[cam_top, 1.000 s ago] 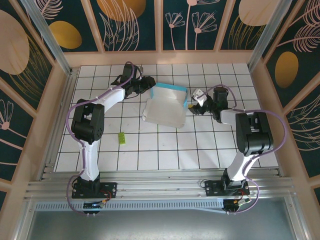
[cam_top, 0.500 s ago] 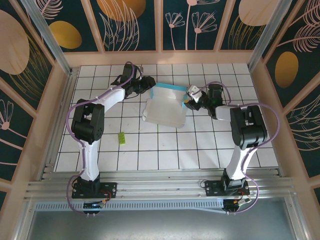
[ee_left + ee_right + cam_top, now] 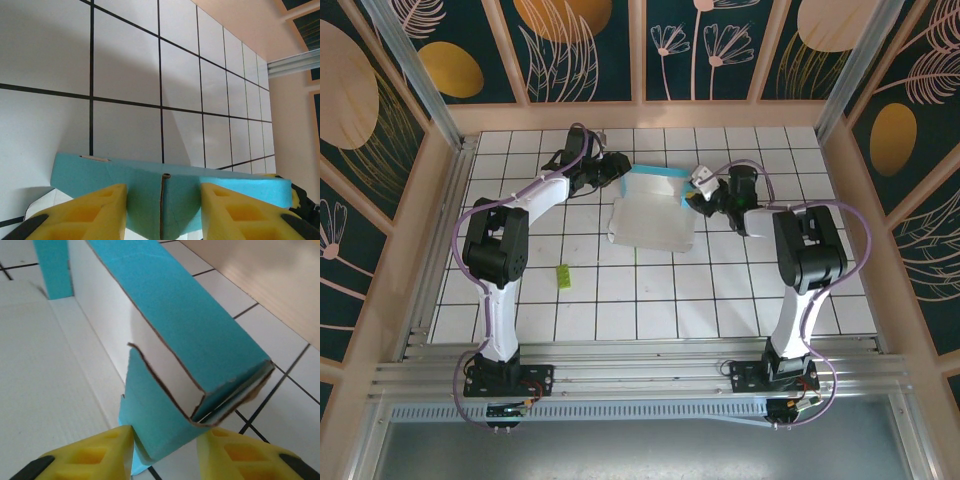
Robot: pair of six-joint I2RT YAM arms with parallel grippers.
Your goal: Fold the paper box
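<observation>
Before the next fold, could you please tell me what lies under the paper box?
The paper box rests on the white tiled table. Bare tiles show around it; whatever sits directly beneath its whitish panel is covered.

A white tiled table (image 3: 650,290) with dark grout sits inside peach-framed walls (image 3: 585,50) of dark teal, seemingly printed with botanical motifs.

White links with black joints are being shown on both arms (image 3: 520,215), lilac cables (image 3: 460,235) looped alongside, yellow foam fingertips (image 3: 90,215) fitted.
</observation>
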